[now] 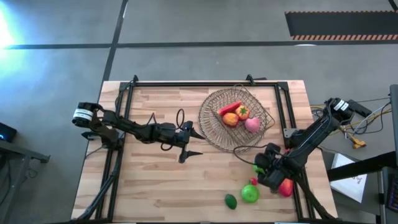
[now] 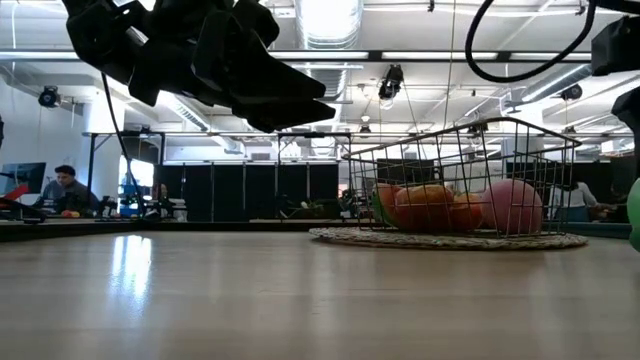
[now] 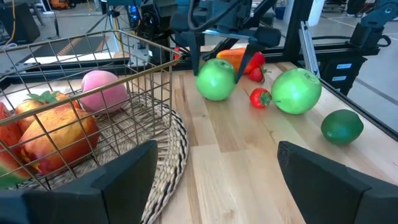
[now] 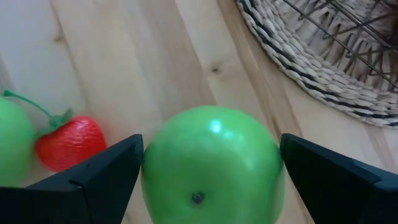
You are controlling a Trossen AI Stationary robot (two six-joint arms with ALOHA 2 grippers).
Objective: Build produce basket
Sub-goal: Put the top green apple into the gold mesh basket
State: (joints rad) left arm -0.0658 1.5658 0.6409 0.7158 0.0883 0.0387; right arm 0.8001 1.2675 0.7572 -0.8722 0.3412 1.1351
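A green apple (image 4: 211,163) sits between the right gripper's (image 4: 208,174) two dark fingers; the right wrist view shows a finger at each side of it, right up against its skin. Whether they are pressing on it cannot be told. Just beside the apple lies a small red strawberry (image 4: 67,142), with the edge of a second green apple (image 4: 13,146) past it. The overhead view hides most of this under the right arm — there only the second apple (image 1: 250,193), a small dark-green piece (image 1: 231,201) beside it and a red piece (image 1: 286,187) under the arm show clearly.

The left wrist view, looking across the table, gives the fuller picture: the right gripper (image 3: 221,53) comes down over the apple (image 3: 216,79) on the wood, with an orange and red piece (image 3: 239,57) behind it and the strawberry (image 3: 260,98) just beside it.

The wire basket (image 1: 236,118) stands on a round woven mat (image 1: 208,134), away from the right gripper towards the table's far side. It holds a red slice (image 1: 227,108), orange pieces (image 1: 235,116) and a pink piece (image 1: 252,124). The low view shows the basket (image 2: 465,160) from the side.

The left gripper (image 1: 191,143) hangs above the table with its fingers spread wide and nothing in them — the basket lies just ahead of its tips.
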